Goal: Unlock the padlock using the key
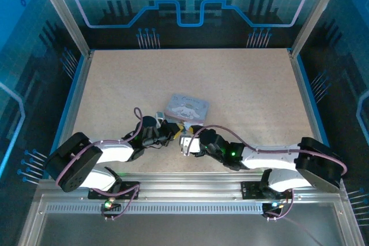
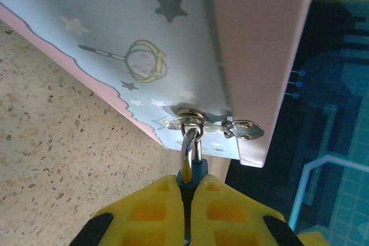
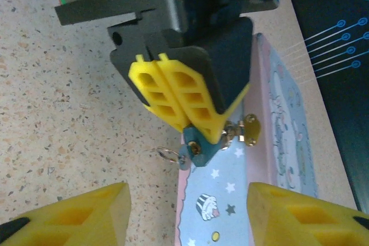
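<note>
The padlock [image 2: 200, 170] is small and teal-grey, and its shackle passes through the hasp [image 2: 193, 120] of the pale blue cartoon tin [image 2: 138, 38]. My left gripper [image 2: 190, 186] is shut on the padlock's body. In the right wrist view the padlock [image 3: 202, 149] pokes out under the left gripper's yellow fingers [image 3: 173, 93] and shows a brass keyhole. A tiny key [image 3: 183, 159] on a thin wire ring sits at the padlock's lower left corner; whether it is inserted is unclear. My right gripper [image 3: 187, 217] stands open a little short of padlock and key, touching neither.
The tin [image 1: 185, 108] lies near the middle of the speckled table [image 1: 242, 84], just beyond both grippers [image 1: 171, 130] [image 1: 185, 143]. A brass hinge plate [image 3: 249, 129] sits on the tin's edge beside the padlock. Blue walls ring the table.
</note>
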`<state>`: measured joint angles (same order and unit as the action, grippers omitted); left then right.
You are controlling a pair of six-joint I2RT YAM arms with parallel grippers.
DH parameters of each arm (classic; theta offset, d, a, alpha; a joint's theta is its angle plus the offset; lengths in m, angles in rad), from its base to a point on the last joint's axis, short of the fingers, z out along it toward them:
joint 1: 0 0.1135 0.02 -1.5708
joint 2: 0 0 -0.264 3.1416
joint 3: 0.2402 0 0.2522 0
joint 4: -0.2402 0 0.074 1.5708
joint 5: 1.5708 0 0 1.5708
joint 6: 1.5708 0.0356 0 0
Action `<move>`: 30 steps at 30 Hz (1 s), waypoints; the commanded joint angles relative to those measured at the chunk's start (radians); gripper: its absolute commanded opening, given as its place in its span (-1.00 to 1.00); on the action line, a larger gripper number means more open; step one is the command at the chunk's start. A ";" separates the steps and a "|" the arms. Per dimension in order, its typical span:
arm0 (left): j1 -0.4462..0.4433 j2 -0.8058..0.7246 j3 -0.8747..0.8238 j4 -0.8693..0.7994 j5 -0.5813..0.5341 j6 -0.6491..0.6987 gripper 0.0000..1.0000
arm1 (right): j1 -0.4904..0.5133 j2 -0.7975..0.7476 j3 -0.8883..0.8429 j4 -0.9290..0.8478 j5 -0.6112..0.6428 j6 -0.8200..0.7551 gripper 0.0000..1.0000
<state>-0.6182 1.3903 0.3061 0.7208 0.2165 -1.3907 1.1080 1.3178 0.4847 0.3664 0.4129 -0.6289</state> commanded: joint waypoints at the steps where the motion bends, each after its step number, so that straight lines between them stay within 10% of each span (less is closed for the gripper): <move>1: -0.007 -0.034 0.031 0.003 -0.015 -0.024 -1.00 | 0.014 0.049 0.024 0.089 0.032 0.029 0.04; 30: -0.007 -0.027 0.034 0.002 -0.005 -0.029 -1.00 | 0.017 0.185 0.060 0.165 0.069 0.080 -0.55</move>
<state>-0.6182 1.3808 0.3077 0.6994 0.2134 -1.4136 1.1126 1.4883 0.5175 0.4961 0.4686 -0.5648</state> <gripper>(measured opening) 0.086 0.230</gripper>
